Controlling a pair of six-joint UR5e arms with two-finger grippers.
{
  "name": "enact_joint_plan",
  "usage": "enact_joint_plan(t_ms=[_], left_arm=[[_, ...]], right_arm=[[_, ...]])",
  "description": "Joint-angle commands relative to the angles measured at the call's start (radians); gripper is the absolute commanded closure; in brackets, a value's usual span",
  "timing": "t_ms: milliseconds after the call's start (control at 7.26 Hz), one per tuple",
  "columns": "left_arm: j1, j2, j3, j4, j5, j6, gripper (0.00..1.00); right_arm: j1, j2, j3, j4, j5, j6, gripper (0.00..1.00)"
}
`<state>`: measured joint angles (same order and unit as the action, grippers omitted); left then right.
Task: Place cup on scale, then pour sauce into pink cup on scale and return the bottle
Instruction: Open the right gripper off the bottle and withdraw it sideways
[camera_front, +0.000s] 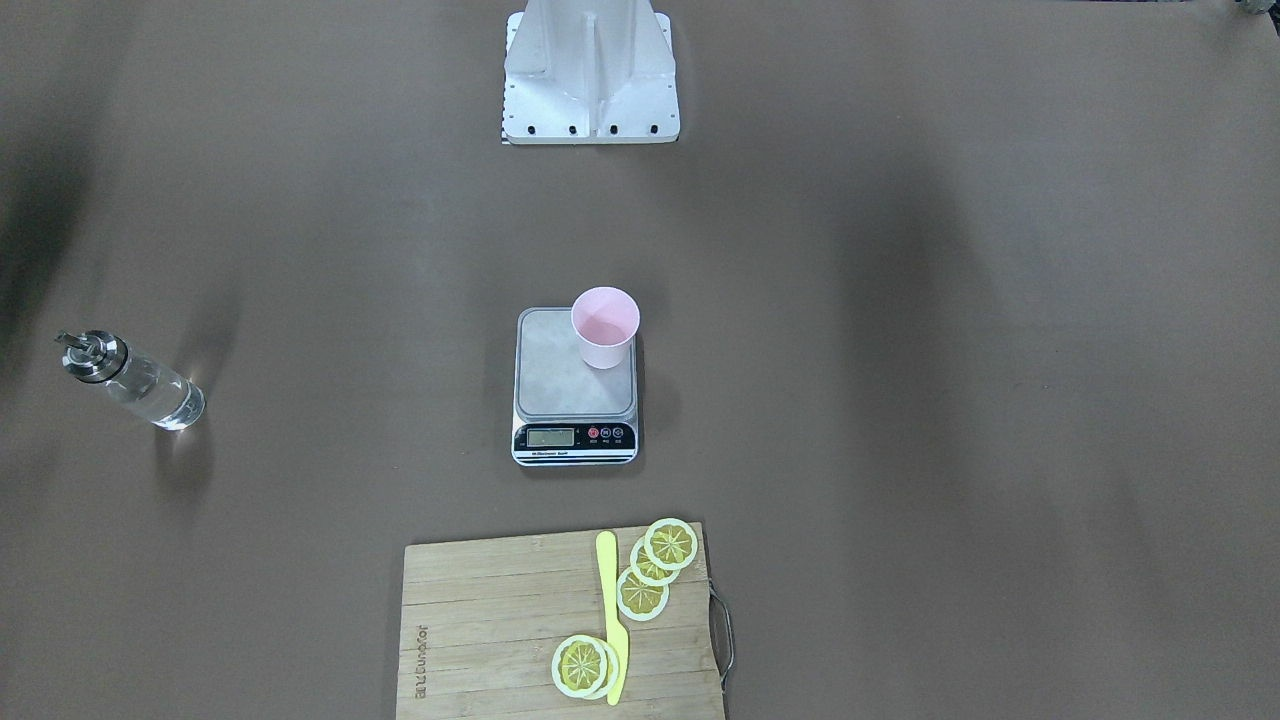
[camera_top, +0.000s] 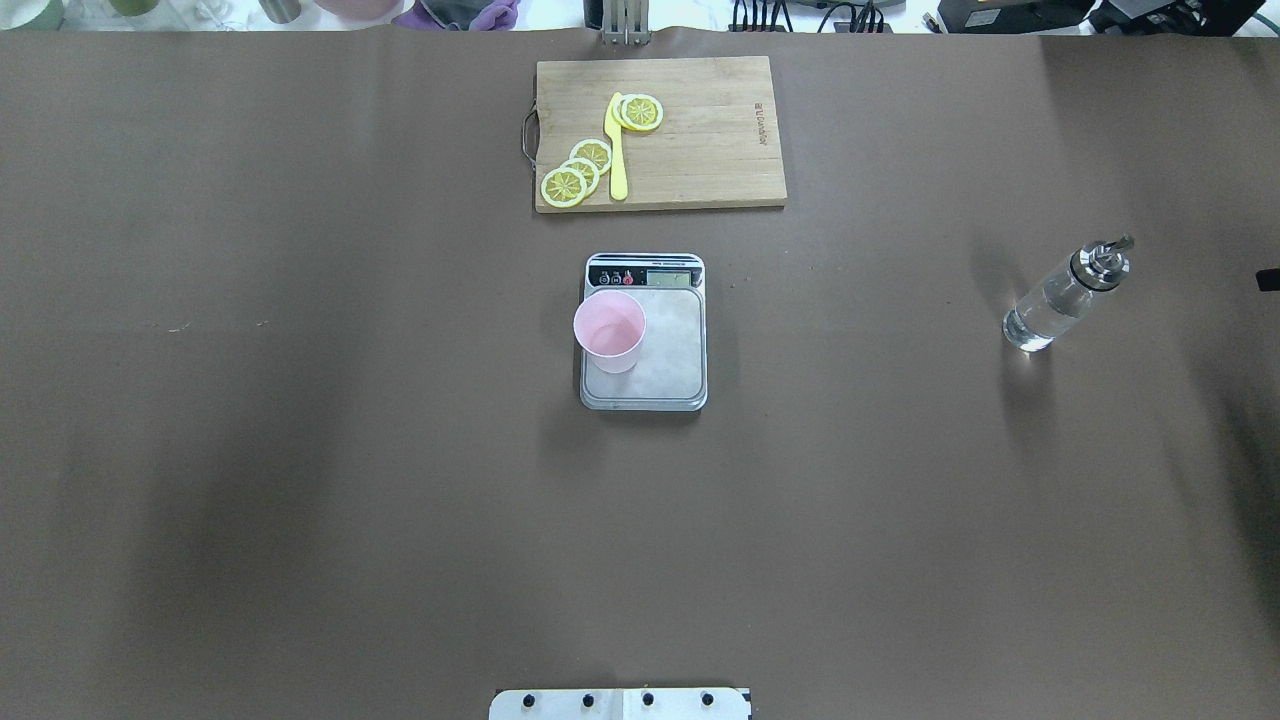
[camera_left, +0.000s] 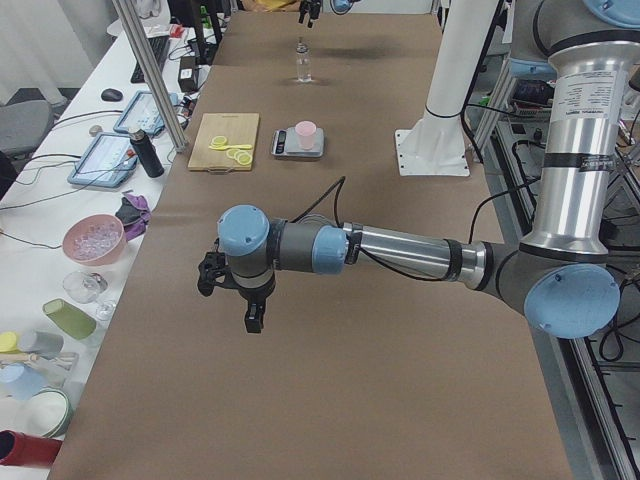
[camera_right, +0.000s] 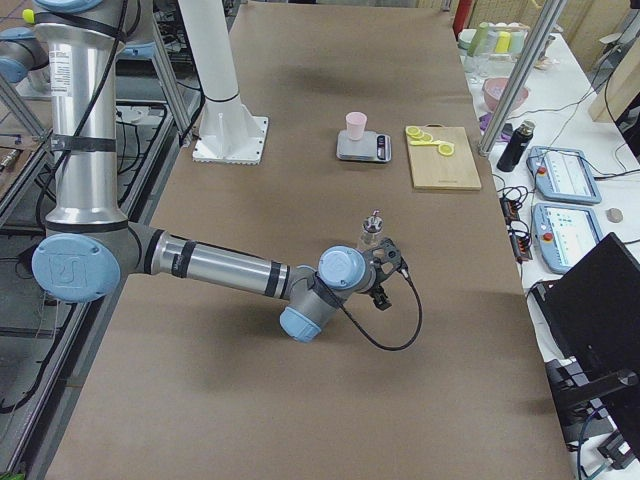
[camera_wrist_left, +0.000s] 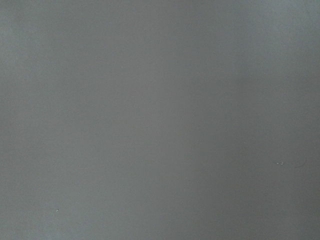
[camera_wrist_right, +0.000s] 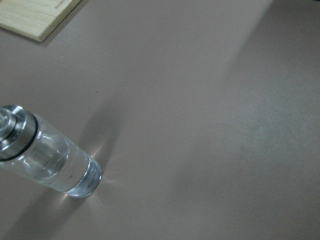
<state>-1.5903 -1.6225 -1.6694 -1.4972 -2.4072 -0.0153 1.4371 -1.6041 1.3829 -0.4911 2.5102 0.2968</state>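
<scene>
The pale-pink cup (camera_front: 605, 325) stands upright on the scale's (camera_front: 560, 385) steel platform, at the corner nearest my left side and the base; it also shows in the overhead view (camera_top: 610, 330). The clear glass bottle (camera_top: 1060, 300) with its metal pourer cap stands upright on the table far to my right, with clear sauce inside. The right wrist view shows the bottle (camera_wrist_right: 50, 160) close, at lower left. My right gripper (camera_right: 385, 272) hovers just beside the bottle (camera_right: 371, 232); I cannot tell whether it is open or closed. My left gripper (camera_left: 232, 292) hangs over bare table far from the scale; I cannot tell whether it is open or closed.
A wooden cutting board (camera_top: 710, 130) with lemon slices (camera_top: 575, 172) and a yellow knife (camera_top: 616, 150) lies beyond the scale. The robot's white base (camera_front: 590, 70) stands on the near side of the scale. A side bench (camera_left: 95, 240) with bowls and cups runs along the far edge.
</scene>
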Motion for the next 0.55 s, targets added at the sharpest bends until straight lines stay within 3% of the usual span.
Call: enact_joint_plan(t_ms=[0, 276, 413], left_arm=[[0.001, 0.007, -0.001, 0.000, 0.000, 0.002, 0.02], [0.001, 0.007, 0.000, -0.002, 0.003, 0.006, 0.02], [0.001, 0.007, -0.001, 0.000, 0.005, 0.008, 0.02]], right_arm=[[0.078, 0.009, 0.077, -0.273, -0.002, 0.016, 0.00], [0.112, 0.024, 0.158, -0.569, -0.022, 0.010, 0.00], [0.112, 0.032, 0.157, -0.640, -0.042, 0.015, 0.00]])
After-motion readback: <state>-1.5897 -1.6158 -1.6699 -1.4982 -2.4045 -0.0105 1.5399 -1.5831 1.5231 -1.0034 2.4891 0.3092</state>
